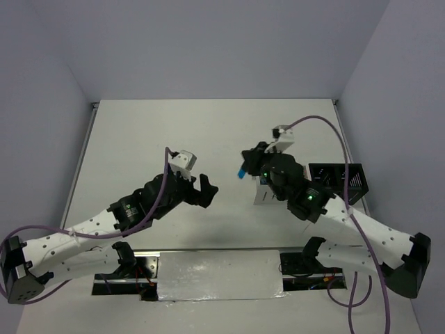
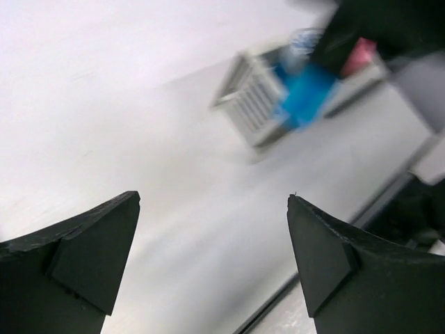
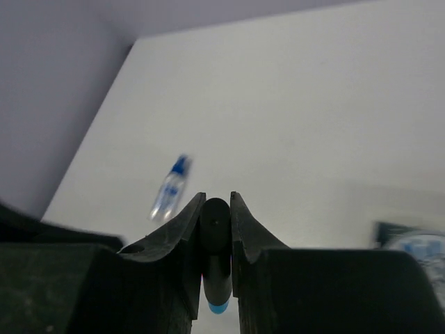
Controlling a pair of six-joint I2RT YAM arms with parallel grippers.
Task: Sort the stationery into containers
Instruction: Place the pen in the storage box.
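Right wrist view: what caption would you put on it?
Right gripper pinching a blue marker, a tiny bottle beyond.

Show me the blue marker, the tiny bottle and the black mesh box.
blue marker (image 3: 215,223): right wrist view, on its black end.
tiny bottle (image 3: 167,195): right wrist view, on its clear body.
black mesh box (image 1: 336,165): top external view, on its far rim.

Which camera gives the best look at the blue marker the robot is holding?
The right wrist view: the blue marker sits sharp and close, clamped in the right gripper. The top view shows only its blue end poking out; the left wrist view shows just a blue blur.
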